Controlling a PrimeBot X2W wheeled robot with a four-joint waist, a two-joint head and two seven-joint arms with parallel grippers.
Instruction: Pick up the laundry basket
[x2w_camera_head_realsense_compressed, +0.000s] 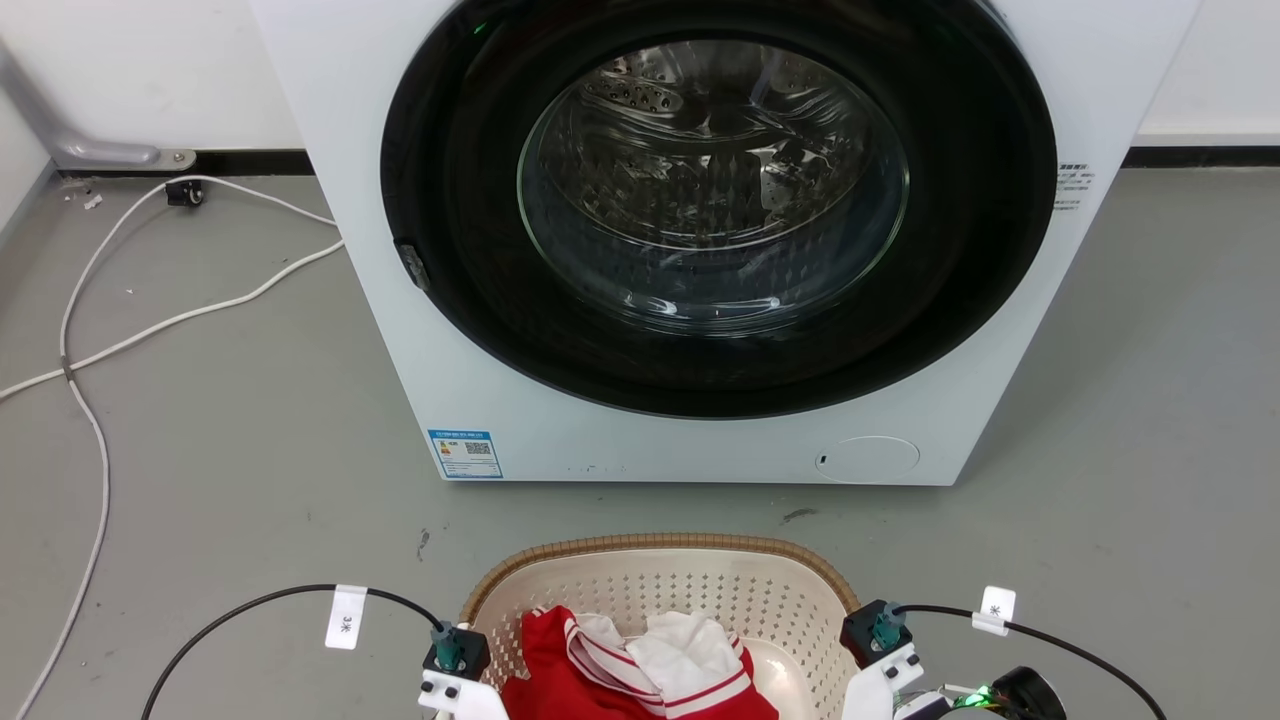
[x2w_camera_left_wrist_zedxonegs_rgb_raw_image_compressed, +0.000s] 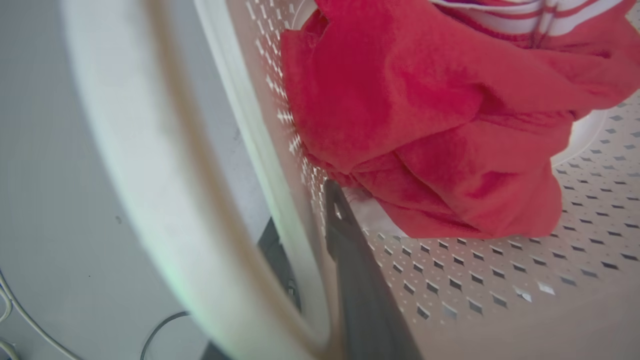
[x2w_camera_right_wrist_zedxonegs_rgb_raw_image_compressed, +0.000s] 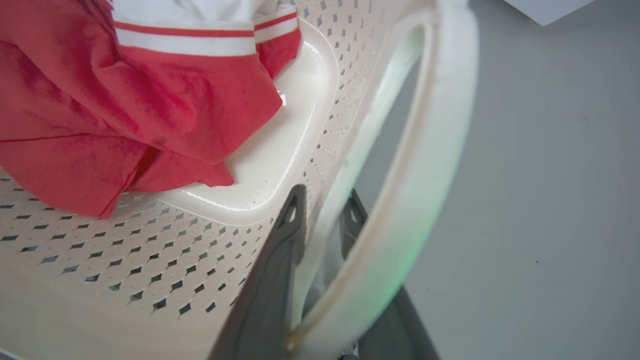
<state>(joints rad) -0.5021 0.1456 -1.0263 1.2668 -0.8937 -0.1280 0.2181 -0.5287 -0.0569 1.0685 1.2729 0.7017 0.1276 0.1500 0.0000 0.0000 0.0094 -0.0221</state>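
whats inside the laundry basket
Inside the laundry basket lie a crumpled red garment with white stripes and a white cloth. What lies beneath them is covered.

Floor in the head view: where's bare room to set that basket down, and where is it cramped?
Bare grey floor lies right of the washing machine, and a strip runs between its front and the laundry basket rim. Left of the machine, white cables loop across the floor. Inside the basket, red and white clothes crowd the middle.
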